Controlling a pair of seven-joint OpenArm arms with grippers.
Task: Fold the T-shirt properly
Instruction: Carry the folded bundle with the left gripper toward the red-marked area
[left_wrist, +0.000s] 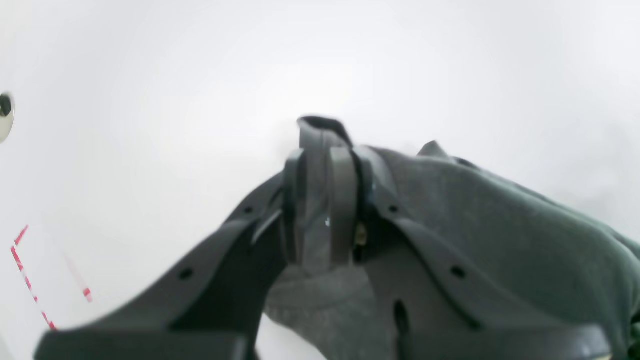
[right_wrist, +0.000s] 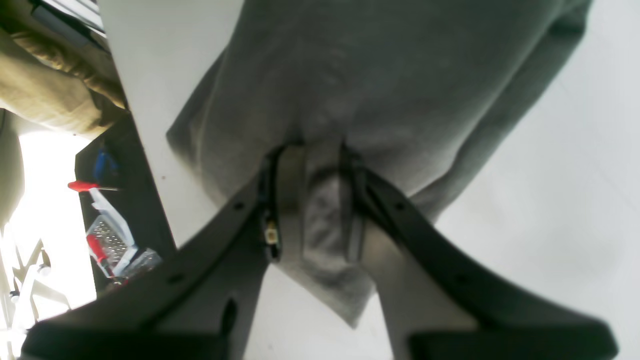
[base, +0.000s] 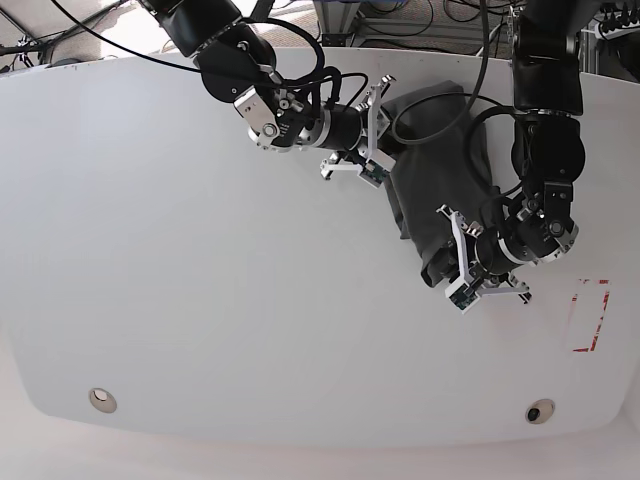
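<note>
The dark grey T-shirt (base: 437, 170) lies bunched into a narrow strip at the back right of the white table (base: 200, 280). My right gripper (base: 380, 135) is at the shirt's left edge near the back, shut on a fold of the T-shirt (right_wrist: 400, 75). In the right wrist view the cloth is pinched between the right gripper (right_wrist: 320, 167) fingers. My left gripper (base: 447, 262) is at the shirt's near end, shut on the cloth. The left wrist view shows a fold sticking up between the left gripper (left_wrist: 320, 160) fingers, with the T-shirt (left_wrist: 500, 225) trailing off to the right.
A red-striped tape mark (base: 588, 315) sits on the table to the right of the left arm and also shows as a tape mark (left_wrist: 30, 270). Two round holes (base: 101, 399) (base: 539, 412) lie near the front edge. Beyond the table's edge, floor clutter (right_wrist: 107, 235) is visible.
</note>
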